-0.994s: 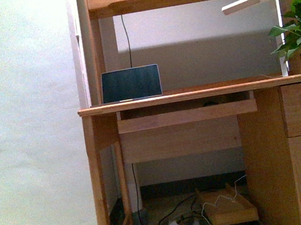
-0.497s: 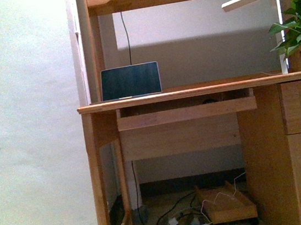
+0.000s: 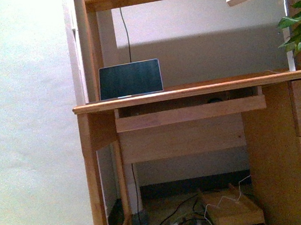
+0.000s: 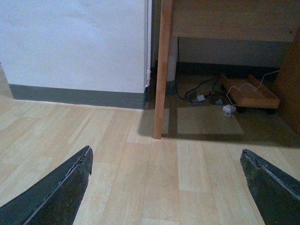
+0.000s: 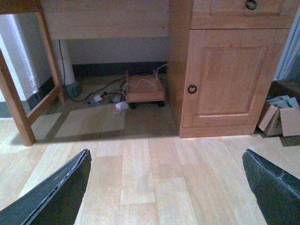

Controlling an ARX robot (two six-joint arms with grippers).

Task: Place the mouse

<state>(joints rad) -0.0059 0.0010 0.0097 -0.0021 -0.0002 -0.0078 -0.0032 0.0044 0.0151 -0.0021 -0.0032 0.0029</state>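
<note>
While left pincer (image 4: 165, 151) and right pincer (image 5: 166, 152) gape, mouse (image 3: 214, 100) sits in tray (image 3: 189, 114)

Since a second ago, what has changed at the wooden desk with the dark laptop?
Only the view shifted: the light wooden desk and dark open laptop show slightly larger, and the green leafy plant slid towards the right edge, so the robot seemingly edged closer. Nothing on the desk moved.
</note>
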